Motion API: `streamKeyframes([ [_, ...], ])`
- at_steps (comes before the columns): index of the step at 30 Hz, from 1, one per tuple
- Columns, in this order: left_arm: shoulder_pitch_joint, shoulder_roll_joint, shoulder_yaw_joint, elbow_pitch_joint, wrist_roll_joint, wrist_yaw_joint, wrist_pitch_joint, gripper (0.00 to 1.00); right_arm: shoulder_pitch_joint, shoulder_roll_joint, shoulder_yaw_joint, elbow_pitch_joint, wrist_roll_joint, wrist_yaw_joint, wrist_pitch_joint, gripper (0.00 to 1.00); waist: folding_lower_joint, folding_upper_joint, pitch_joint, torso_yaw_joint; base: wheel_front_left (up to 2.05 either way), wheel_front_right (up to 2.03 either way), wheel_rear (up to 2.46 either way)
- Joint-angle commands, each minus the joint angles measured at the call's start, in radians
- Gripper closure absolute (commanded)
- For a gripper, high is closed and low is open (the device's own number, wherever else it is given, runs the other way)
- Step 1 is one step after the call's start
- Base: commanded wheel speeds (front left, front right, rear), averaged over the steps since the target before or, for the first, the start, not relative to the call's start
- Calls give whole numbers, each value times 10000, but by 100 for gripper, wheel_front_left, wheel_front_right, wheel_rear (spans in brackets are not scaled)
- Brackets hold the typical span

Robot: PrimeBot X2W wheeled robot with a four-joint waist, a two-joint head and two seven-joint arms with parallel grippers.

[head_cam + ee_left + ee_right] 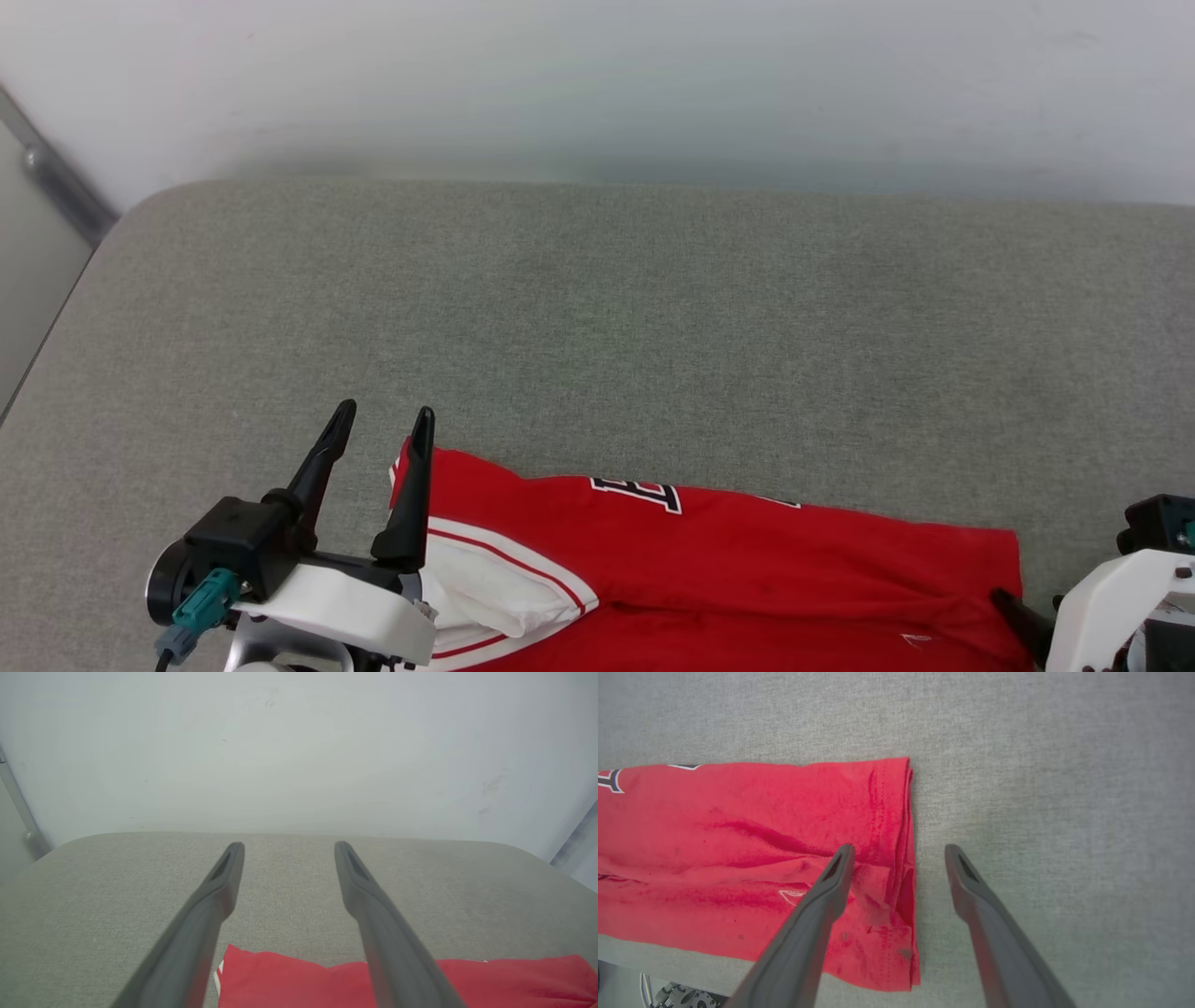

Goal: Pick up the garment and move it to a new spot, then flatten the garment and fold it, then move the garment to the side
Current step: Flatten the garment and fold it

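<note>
Left gripper (386, 411) wide open at the left end of the shirt (747, 560), my right gripper (900, 849) wide over its right edge, both empty.

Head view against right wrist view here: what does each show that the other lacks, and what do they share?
Head, not right wrist: the left gripper, open at the garment's white sleeve end, and the wall. Right wrist, not head: both fingers of the right gripper, open astride the hem, one over cloth, one over the grey surface; hardware below the near edge. Both: red garment, black lettering, grey surface, part of the right gripper.
</note>
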Motion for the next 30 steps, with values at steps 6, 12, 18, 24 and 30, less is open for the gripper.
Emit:
streamKeyframes([
  [6, -251, -62, -48, -150, 219, 162, -91, 0, -322, 84, 364, 729, 78, -4, 73, 0, 0, 0, 497, 217, 0, 0, 0],
  [12, -401, -137, 27, 11, 280, 199, -207, 0, -372, 200, 802, 1563, 380, -2, 421, 0, 0, 0, 712, 235, 0, 0, 0],
  [18, -351, -184, 49, 228, 407, 192, -354, 0, -599, 116, 1004, 1937, 682, 1, 276, 100, 0, 0, 593, 178, 0, 0, 0],
  [24, -156, -158, -26, 392, 435, 230, -369, 0, -799, -268, 1120, 1744, 837, -2, -43, 100, 0, 0, 213, 103, 0, 0, 0],
  [30, 119, -88, -14, 543, 546, 380, -413, 0, -585, -666, 609, 1376, 768, -4, -45, 100, 0, 0, -352, -110, 0, 0, 0],
])
